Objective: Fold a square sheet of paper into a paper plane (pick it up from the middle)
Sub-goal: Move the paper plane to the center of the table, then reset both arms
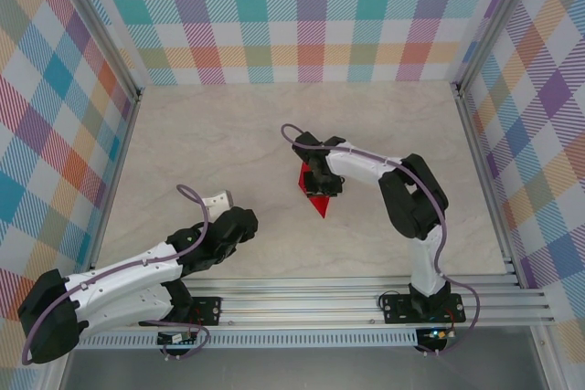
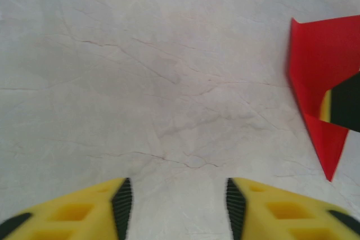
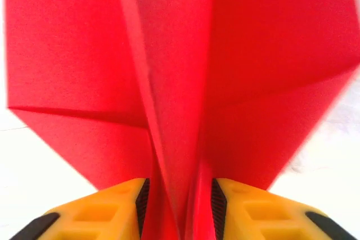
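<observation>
The red paper plane (image 1: 320,203) lies on the pale table near the middle, its pointed nose toward the near edge. My right gripper (image 1: 320,180) sits over its rear. In the right wrist view the plane (image 3: 180,54) spreads wide ahead, and its centre fold runs down between the parted yellow jaws of the right gripper (image 3: 180,206), which stand open around it. My left gripper (image 1: 219,198) hovers to the plane's left, apart from it. Its jaws (image 2: 179,206) are open over bare table, with the plane (image 2: 320,66) at the right edge of that view.
Plaid walls with metal corner posts (image 1: 137,98) close in the marbled table (image 1: 384,125) on three sides. An aluminium rail (image 1: 366,294) carrying both arm bases runs along the near edge. The right arm's elbow (image 1: 416,198) stands to the right of the plane.
</observation>
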Available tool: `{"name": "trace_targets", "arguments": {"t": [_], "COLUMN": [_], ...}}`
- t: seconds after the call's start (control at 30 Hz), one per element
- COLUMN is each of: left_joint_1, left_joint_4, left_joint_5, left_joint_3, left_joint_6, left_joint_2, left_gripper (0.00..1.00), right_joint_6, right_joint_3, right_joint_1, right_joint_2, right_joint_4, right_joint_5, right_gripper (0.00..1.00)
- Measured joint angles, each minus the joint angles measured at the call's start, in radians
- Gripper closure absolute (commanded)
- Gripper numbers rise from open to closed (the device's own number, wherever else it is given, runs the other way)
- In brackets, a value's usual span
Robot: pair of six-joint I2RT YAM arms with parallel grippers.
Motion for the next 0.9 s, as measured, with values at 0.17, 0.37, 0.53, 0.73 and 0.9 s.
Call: {"name": "trace_targets", "arguments": {"t": [0.17, 0.37, 0.53, 0.73, 0.9], "left_joint_1": [0.0, 0.018, 0.15, 0.437, 0.659], "left_joint_4": [-0.051, -0.104, -0.117, 0.026, 0.229], "left_joint_5": [-0.047, -0.158, -0.274, -0.317, -0.229], "left_joint_3": [0.027, 0.081, 0.095, 0.066, -0.011], "left_joint_6": [0.045, 0.145, 0.271, 0.517, 0.651], "left_joint_2": [-0.005, -0.005, -0.005, -0.007, 0.031], "left_gripper": [0.2, 0.03, 0.0, 0.0, 0.0], "right_joint_6": [-0.028, -0.06, -0.133, -0.319, -0.416], "right_joint_3": [0.0, -0.1, -0.315, -0.662, -0.853], "right_joint_1": [0.0, -0.003, -0.124, -0.402, -0.518], "right_joint_2": [-0.154, -0.451, -0.706, -0.738, -0.635], "right_joint_4": [-0.019, 0.008, 0.124, 0.442, 0.743], "right_joint_5": [0.02, 0.185, 0.414, 0.455, 0.323], "right_gripper": [0.29, 0.0, 0.0, 0.01, 0.0]}}
